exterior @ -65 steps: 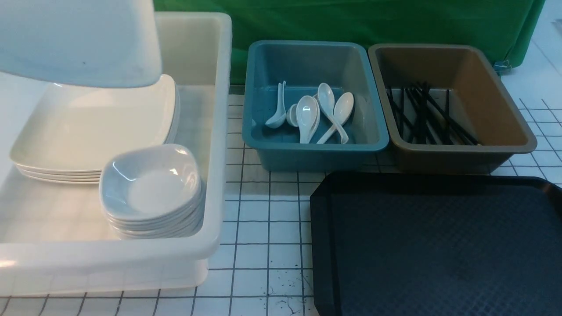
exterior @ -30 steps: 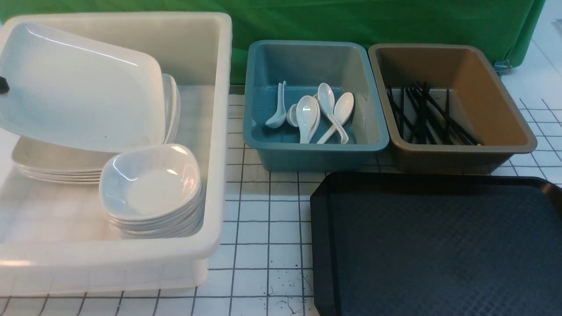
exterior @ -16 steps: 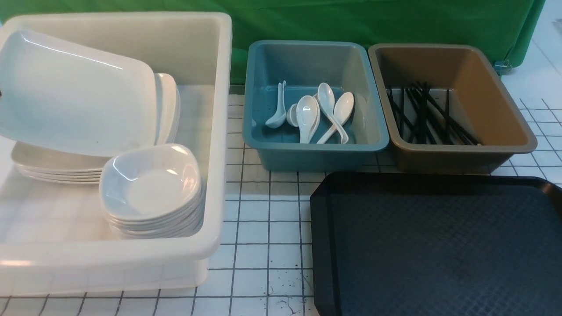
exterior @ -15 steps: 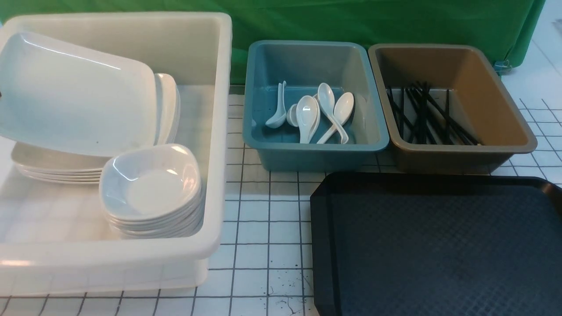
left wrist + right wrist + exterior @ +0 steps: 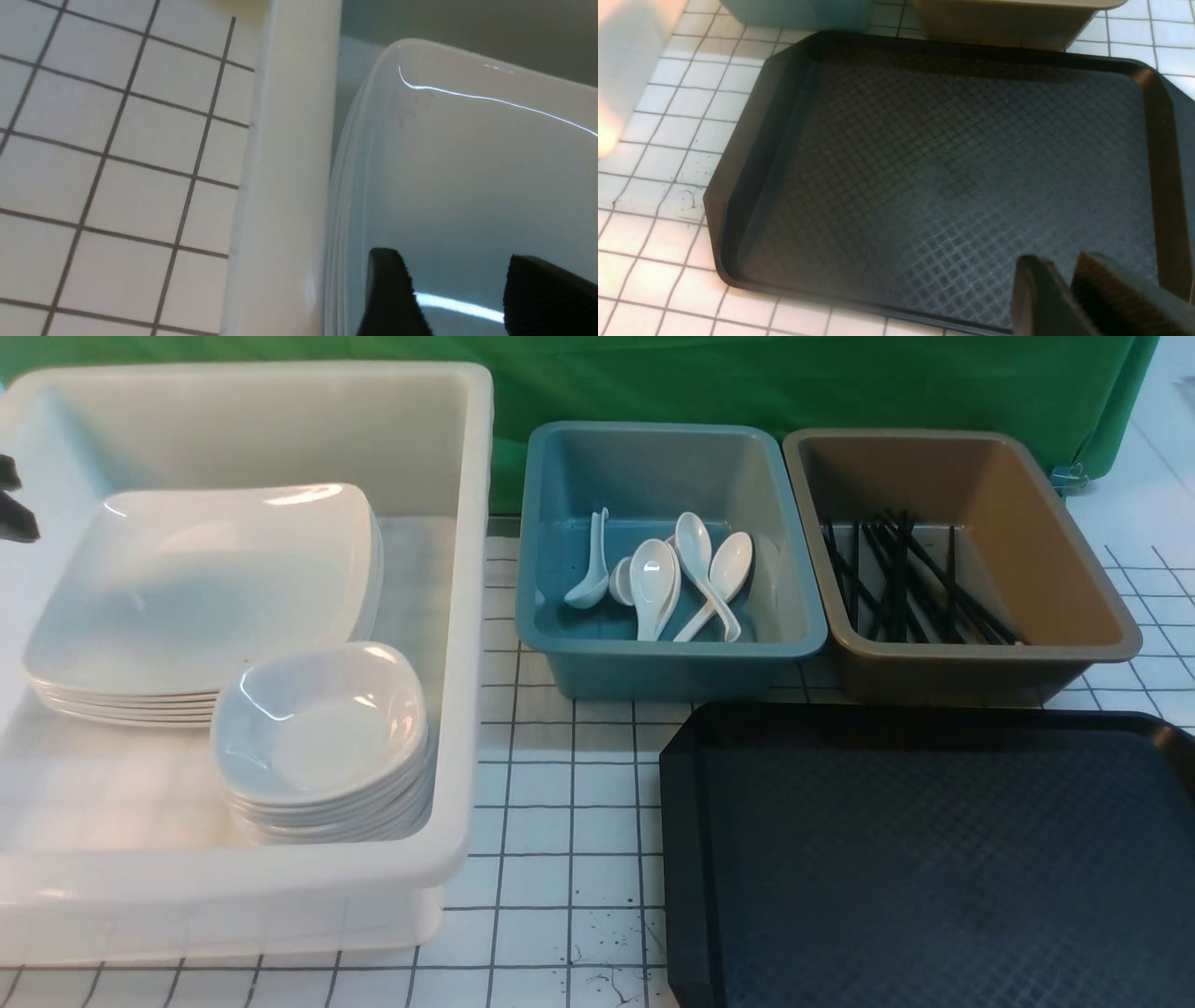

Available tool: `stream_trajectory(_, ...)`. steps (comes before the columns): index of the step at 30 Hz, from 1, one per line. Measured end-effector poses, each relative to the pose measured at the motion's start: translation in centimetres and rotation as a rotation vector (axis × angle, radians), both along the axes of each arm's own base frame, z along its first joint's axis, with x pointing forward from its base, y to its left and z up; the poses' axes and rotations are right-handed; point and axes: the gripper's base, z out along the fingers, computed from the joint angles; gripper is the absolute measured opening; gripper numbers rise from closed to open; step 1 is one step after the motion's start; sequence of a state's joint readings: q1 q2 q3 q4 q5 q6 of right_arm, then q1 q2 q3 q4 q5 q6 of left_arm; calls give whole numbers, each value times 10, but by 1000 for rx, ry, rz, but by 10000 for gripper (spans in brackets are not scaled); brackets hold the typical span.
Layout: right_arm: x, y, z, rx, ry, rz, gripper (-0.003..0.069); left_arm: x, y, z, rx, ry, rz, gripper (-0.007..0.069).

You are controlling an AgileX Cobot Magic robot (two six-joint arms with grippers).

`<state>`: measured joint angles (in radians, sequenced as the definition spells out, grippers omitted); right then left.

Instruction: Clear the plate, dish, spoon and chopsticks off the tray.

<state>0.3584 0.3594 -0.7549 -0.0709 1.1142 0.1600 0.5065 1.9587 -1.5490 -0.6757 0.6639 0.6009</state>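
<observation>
Front view: the plate lies flat on top of the stack of plates in the white tub, on the far-left part of its floor. Beside it, nearer me, sits a stack of small dishes, also inside the tub. My left gripper shows only as a dark sliver at the left edge, above the tub wall.

Left wrist view: my left gripper's fingers stand apart with a clear gap between them, nothing between the pads; the plate's glossy surface lies below them. Not gripping.

Spoons lie in the blue tub. Chopsticks lie in the brown tub to its right. Both tubs stand on the gridded table, just behind the tray.

Right wrist view: my right gripper hangs over the near right part of the tray. Its two fingers stand close together with a narrow slit between them; nothing is held. The tray's diamond-textured floor is bare.
</observation>
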Motion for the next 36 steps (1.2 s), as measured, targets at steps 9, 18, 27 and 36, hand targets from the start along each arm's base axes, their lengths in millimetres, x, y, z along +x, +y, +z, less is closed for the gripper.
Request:
stream_trajectory(9, -2, -2, 7, 3, -28, -6, 77, -13, -12, 48, -7, -9, -49, 207)
stream_trajectory(18, -27, -22, 55, -50, -171, -87, 5, -65, -76, 155, -22, -60, -262, -8)
stream_trajectory(27, -51, -31, 46, -21, -402, -64, 5, -105, -146, 190, -11, -75, -435, -11)
stream_trajectory(36, -18, -10, -16, 45, -605, 24, 9, -119, -183, 197, -7, -92, -550, -8)
